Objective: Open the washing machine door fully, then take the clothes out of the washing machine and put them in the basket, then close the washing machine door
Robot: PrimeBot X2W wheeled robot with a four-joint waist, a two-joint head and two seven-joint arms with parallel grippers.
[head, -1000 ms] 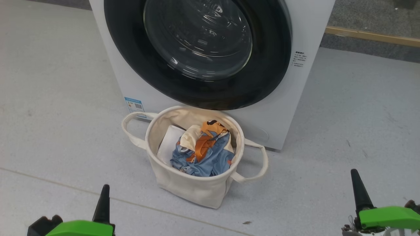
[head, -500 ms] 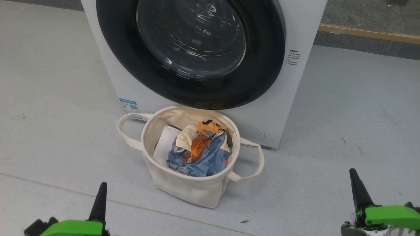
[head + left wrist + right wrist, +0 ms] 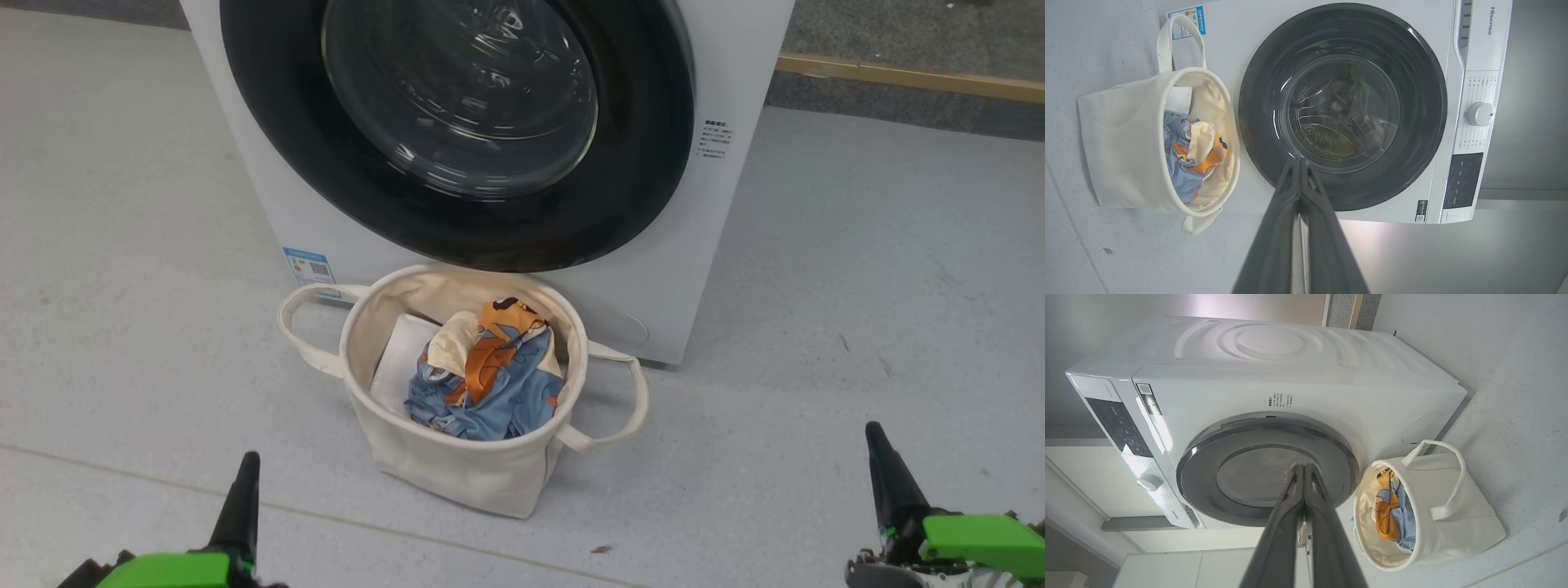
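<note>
My left gripper (image 3: 246, 461) and right gripper (image 3: 873, 431) were clenched empty; one basket (image 3: 457, 482) held one clothes bundle (image 3: 482, 388) by one shut washing machine (image 3: 694, 269).

Grey floor (image 3: 857, 286), wooden strip (image 3: 906, 76), flat white sheet (image 3: 395, 367)

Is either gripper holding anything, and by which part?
Nothing is held: the left gripper and the right gripper are both shut and empty, away from the cream canvas basket.
</note>
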